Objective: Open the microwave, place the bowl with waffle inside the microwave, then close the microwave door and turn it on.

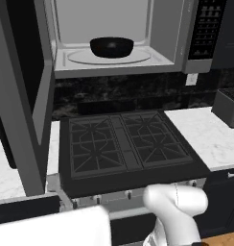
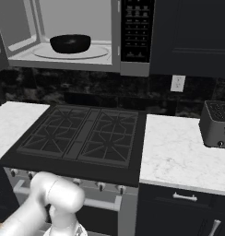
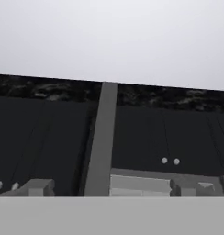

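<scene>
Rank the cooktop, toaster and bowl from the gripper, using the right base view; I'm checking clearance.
1. Cooktop, directly ahead of the low gripper.
2. Toaster, far right, and bowl, high in the microwave at left: too close to call.

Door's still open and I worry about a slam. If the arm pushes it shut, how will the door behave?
The door looks like a rigid framed panel, so it should swing on its hinge, not flex. It is wide and tall, likely fairly heavy. A hard shove might jolt the bowl on the turntable.
</scene>
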